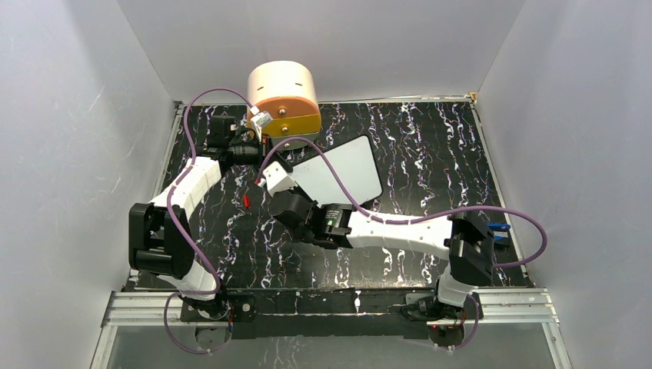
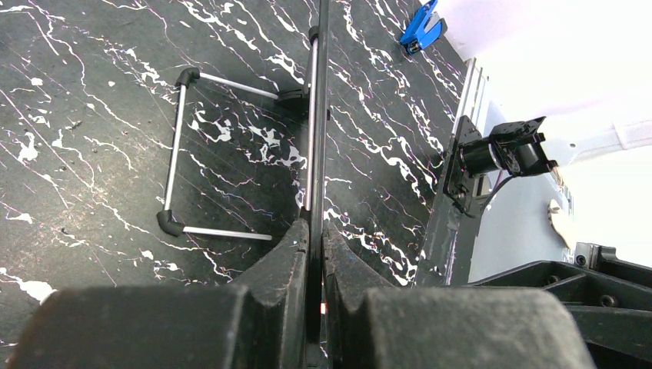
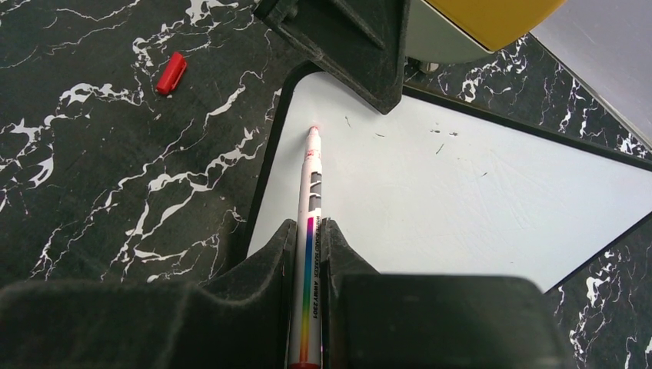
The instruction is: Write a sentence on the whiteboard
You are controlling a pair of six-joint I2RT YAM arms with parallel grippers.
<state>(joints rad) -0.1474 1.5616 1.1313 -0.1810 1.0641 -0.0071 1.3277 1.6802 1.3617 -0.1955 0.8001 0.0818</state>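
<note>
The whiteboard [image 1: 346, 169] is held tilted above the black marbled table, in front of the round drawer unit. Its white face [image 3: 461, 200] carries only a few tiny dark specks; no sentence is in view. My left gripper [image 1: 257, 152] is shut on the board's black rim [image 2: 316, 115], which runs edge-on between its fingers [image 2: 292, 254]. My right gripper [image 3: 307, 227] is shut on a white marker [image 3: 311, 184] with a rainbow stripe. The marker's red tip [image 3: 313, 132] touches the board near its corner, just below the left gripper. In the top view the right gripper [image 1: 278, 175] covers that corner.
The round cream and orange drawer unit [image 1: 283, 96] stands at the back, just behind the board. A red marker cap [image 3: 171, 73] lies on the table left of the board. The board's metal stand [image 2: 178, 154] folds out beside it. A blue clip [image 2: 421, 27] lies near the right arm's base.
</note>
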